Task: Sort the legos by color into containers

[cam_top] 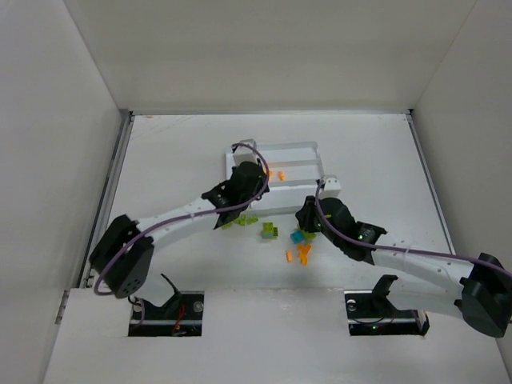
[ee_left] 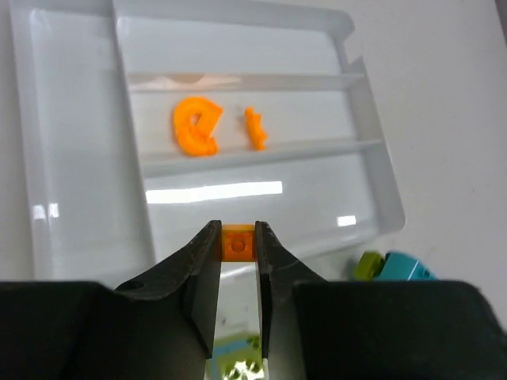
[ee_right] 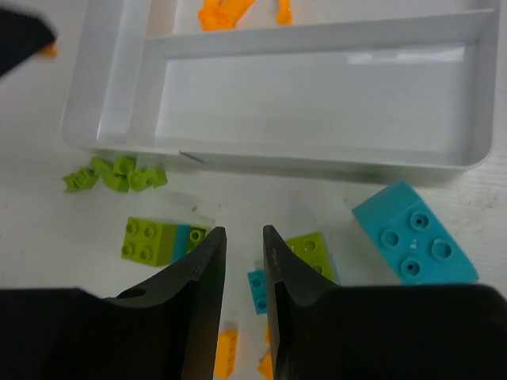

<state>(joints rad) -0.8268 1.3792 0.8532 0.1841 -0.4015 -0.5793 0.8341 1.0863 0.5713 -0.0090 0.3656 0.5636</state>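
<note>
Two orange pieces [ee_left: 196,127] lie side by side in a middle compartment of the white tray [ee_left: 79,158]. The left tool [ee_left: 238,236] is clenched on an orange brick [ee_left: 238,244], held above the tray's nearest long compartment. The right tool [ee_right: 244,241] hangs over the worktop [ee_right: 32,237] just outside the tray, fingers parted by a narrow gap, gripping nothing; a lime brick [ee_right: 146,239], a teal brick [ee_right: 413,233] and small lime bits [ee_right: 115,174] lie around it
</note>
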